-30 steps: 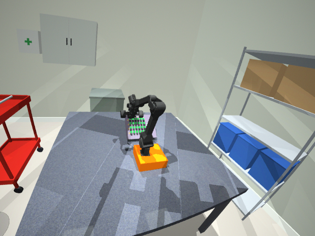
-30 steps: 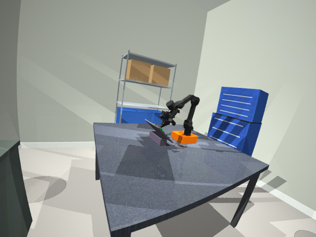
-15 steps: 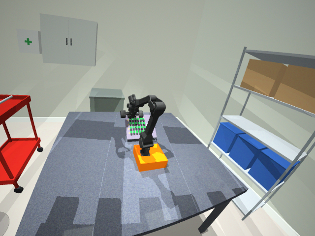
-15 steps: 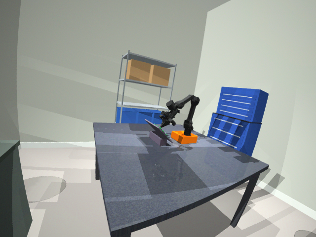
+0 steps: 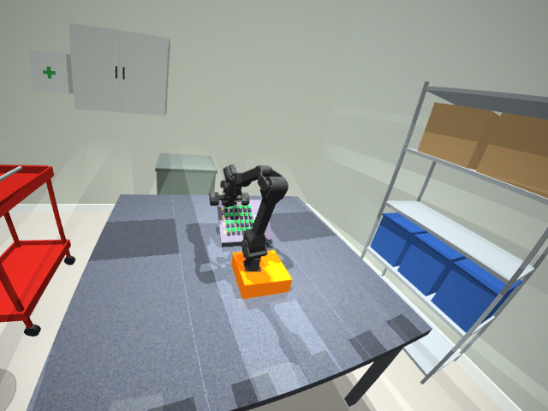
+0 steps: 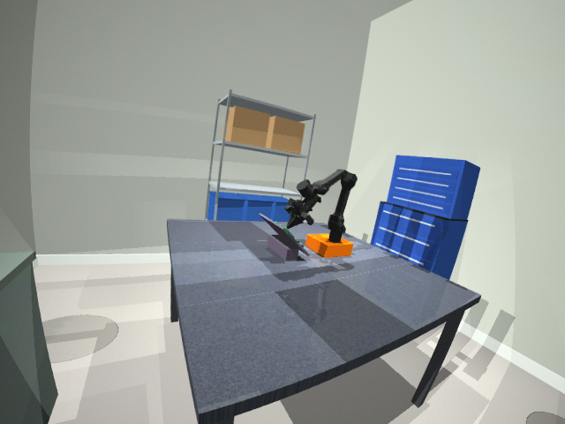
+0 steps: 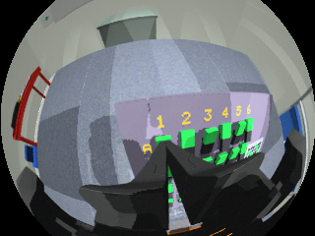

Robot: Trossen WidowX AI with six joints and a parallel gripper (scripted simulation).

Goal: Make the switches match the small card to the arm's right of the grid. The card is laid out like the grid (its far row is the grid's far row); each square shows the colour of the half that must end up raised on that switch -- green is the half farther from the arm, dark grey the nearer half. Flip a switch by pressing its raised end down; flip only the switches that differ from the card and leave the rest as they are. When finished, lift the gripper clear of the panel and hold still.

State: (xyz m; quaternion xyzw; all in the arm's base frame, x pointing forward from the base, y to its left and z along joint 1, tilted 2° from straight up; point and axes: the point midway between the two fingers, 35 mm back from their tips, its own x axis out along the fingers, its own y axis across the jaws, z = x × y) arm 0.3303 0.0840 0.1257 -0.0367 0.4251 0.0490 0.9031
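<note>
The tilted mauve panel (image 5: 265,232) (image 6: 274,223) (image 7: 130,110) carries a grid of green and dark grey switches, with yellow numbers 1 to 6 along its far edge and the letter A at its left. My gripper (image 7: 164,145) (image 6: 289,227) is shut and empty. Its tips are at the far-left switch, A1 (image 7: 162,139), and cover its nearer part; I cannot tell whether they touch it. The switch in column 2 (image 7: 187,139) of the far row shows its green half. The small card (image 7: 254,148) is at the panel's right, partly hidden by the right finger, its squares too small to read. The fingers hide most nearer rows.
The arm stands on an orange base block (image 5: 266,285) (image 6: 335,249) at the panel's near side. The panel rests on a mauve support (image 6: 282,248) on the dark table (image 5: 133,309). A red cart (image 5: 32,252) and a shelf rack (image 5: 460,229) stand off the table.
</note>
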